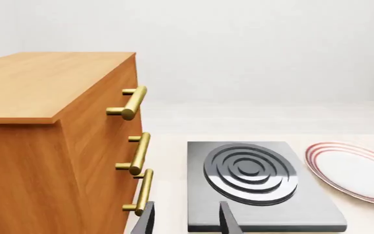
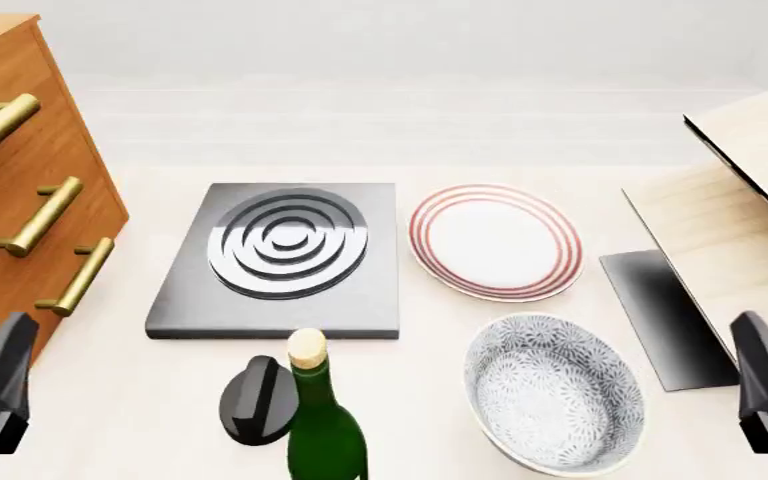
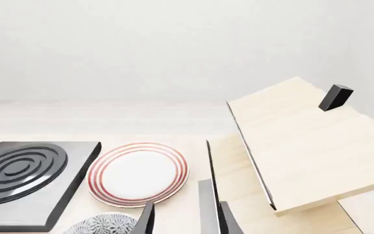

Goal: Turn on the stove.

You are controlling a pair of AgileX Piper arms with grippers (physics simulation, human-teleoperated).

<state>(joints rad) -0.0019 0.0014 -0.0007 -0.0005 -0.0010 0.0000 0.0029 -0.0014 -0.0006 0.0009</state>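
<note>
Tabletop scene with two arms at rest near the front edge. The stove (image 2: 277, 262), a dark-grey square slab bearing concentric raised rings, lies flat left of centre; its separate black ridged knob (image 2: 259, 400) sits on the table just in front of the slab, partly hidden by a green bottle (image 2: 320, 425) with a cork-coloured top standing at its right. A wooden drawer cabinet (image 2: 17, 200) with brass handles stands to the stove's left. A red-ringed white plate (image 2: 495, 241) lies just right of the slab, a patterned bowl (image 2: 554, 392) nearer the viewer, and a flat dark sheet (image 2: 662, 317) beside a pale wooden structure (image 2: 758, 200) at far right.

The left gripper (image 1: 185, 219) hangs near the cabinet's front corner, fingers apart and holding nothing. The right gripper (image 3: 185, 219) hovers near the bowl and dark sheet, its fingers likewise apart and apparently empty, though only the tips show.
</note>
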